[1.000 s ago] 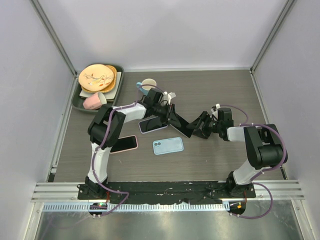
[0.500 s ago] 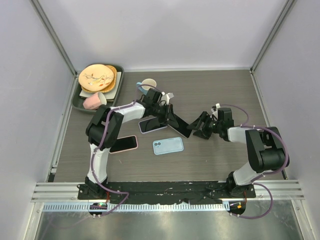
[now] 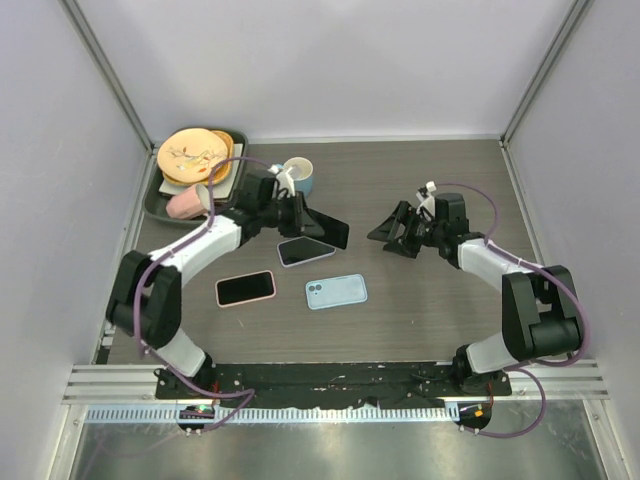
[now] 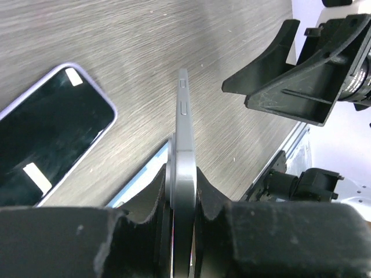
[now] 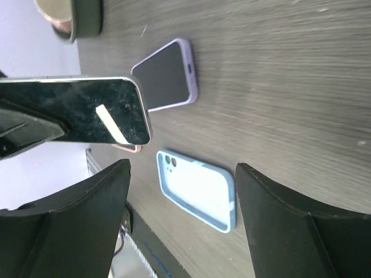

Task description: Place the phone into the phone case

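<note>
My left gripper (image 3: 305, 217) is shut on a dark, bare phone (image 3: 328, 230) and holds it screen up above the table. In the left wrist view the phone (image 4: 184, 133) stands edge-on between the fingers of this gripper (image 4: 184, 194). The empty light blue phone case (image 3: 336, 291) lies flat on the table, below and in front of the held phone. It also shows in the right wrist view (image 5: 197, 191). My right gripper (image 3: 392, 230) is open and empty, a little to the right of the phone. In the right wrist view, the right gripper (image 5: 182, 168) has its fingers spread wide.
A phone in a purple case (image 3: 305, 250) lies just under the held phone. A phone in a pink case (image 3: 245, 288) lies at the left. A mug (image 3: 298, 172) stands behind my left gripper. A tray (image 3: 155, 207) with plates and a pink cup sits at the back left.
The right gripper has opened a little wider and moved up. The left gripper has carried the phone left and farther back, over the purple-cased phone.
</note>
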You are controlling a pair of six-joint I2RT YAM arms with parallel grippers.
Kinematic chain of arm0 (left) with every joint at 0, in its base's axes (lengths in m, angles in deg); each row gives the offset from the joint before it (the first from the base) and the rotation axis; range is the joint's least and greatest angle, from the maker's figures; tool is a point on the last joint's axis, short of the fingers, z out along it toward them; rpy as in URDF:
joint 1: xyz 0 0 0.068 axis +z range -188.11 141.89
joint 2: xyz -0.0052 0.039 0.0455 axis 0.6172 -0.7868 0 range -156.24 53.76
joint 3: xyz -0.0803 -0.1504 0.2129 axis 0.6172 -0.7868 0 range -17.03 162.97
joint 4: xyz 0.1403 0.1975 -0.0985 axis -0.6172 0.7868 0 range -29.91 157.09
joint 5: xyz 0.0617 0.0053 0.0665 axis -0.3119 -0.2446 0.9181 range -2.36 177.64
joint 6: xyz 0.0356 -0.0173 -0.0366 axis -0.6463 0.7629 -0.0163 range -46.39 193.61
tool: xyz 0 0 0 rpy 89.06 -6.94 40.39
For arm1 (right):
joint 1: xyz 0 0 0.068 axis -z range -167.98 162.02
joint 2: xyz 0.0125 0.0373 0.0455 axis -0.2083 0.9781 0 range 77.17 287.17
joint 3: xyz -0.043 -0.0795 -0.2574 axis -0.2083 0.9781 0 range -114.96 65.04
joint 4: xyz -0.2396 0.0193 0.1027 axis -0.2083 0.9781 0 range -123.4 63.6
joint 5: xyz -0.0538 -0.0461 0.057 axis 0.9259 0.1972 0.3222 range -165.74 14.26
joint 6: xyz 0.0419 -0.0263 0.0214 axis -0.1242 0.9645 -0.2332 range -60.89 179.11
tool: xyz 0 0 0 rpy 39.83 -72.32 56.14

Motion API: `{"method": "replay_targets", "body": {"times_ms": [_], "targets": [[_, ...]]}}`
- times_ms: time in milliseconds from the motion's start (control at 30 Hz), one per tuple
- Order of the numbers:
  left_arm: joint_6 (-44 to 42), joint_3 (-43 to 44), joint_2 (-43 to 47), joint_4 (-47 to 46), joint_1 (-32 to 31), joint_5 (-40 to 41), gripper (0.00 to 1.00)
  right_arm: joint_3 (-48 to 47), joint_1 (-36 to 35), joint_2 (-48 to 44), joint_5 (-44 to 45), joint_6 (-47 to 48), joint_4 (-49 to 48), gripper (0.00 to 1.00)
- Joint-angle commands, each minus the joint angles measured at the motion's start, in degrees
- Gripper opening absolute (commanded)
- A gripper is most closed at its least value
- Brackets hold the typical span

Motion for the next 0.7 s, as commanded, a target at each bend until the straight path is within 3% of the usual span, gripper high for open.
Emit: {"method": "replay_targets", "body": {"times_ms": [0,100,200,300,500,667], "targets": [[6.5,-8.1,9.4,-8.2,4.5,-3.7,0.00,-3.6,-4.0,-0.4,-4.6,1.1,-0.1,0.79],[13.4,-16.7,14.9,-18.4,8.5,-10.3,0.00,-4.2,-8.6,0.9,-7.5,-2.6,-4.3,0.82],[20.2,-27.4,20.7,-33.1,12.3,-14.6,0.00,-3.4,-12.4,2.8,-10.6,-10.4,-17.1,0.84],[24.5,-32.6,25.7,-40.0,14.7,-16.6,0.00,-4.3,-15.9,4.3,-10.7,-13.7,-20.9,0.84],[25.8,-35.9,31.3,-41.2,15.2,-17.9,0.00,-6.2,-19.1,6.0,-10.4,-16.3,-23.9,0.82],[26.8,-36.5,32.9,-41.6,15.2,-19.9,0.00,-6.3,-19.5,7.6,-11.5,-19.7,-28.8,0.72]]}}
